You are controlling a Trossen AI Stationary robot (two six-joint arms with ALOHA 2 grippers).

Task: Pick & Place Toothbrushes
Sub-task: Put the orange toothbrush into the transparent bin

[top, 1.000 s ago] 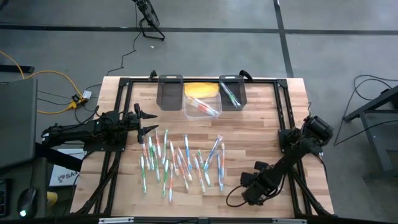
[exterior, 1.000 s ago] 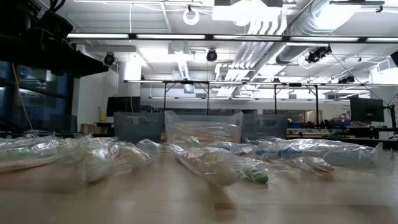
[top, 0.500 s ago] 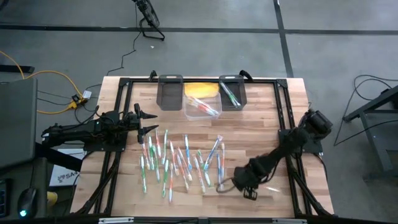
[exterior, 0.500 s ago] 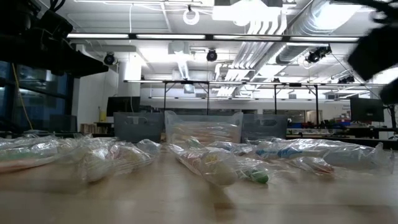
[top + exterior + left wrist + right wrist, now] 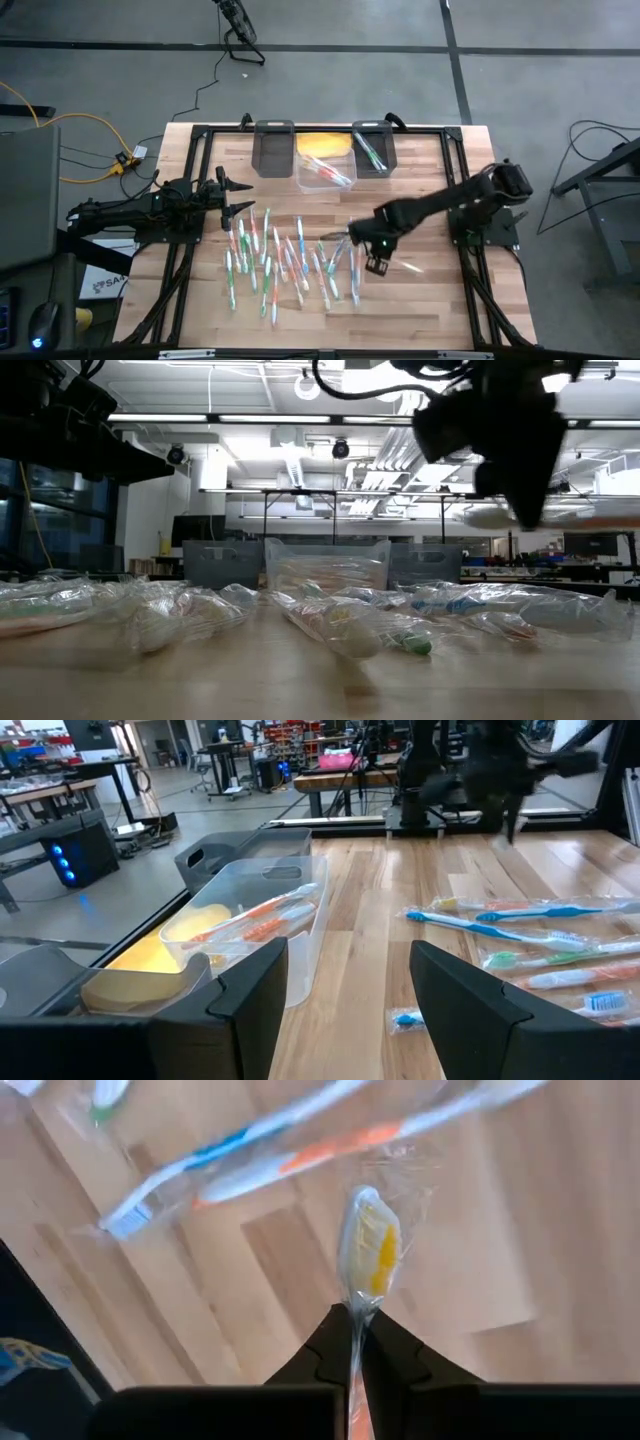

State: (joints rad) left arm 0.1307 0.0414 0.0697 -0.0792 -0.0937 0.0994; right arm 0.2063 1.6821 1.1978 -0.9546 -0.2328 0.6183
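Wooden table [image 5: 420,190] under strip-lit workshop; right fingers [image 5: 352,1342] pinch a wrapped toothbrush [image 5: 368,1252], left fingers [image 5: 455,990] spread.

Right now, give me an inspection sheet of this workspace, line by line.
Surface: wooden table, dark frame round its edges.
Job's things: wrapped toothbrushes scattered mid-table; a few already in the clear bin and the right dark bin; left dark bin looks empty.
Clutter: a yellow thing behind the clear bin.
Grippers: right pincer shut on an orange wrapped toothbrush, raised over the pile's right edge; left pincer open, waiting at the left side.
Cables: yellow cable on the floor at left; black cables on the floor beyond.
Surroundings: grey floor; workshop benches beyond.
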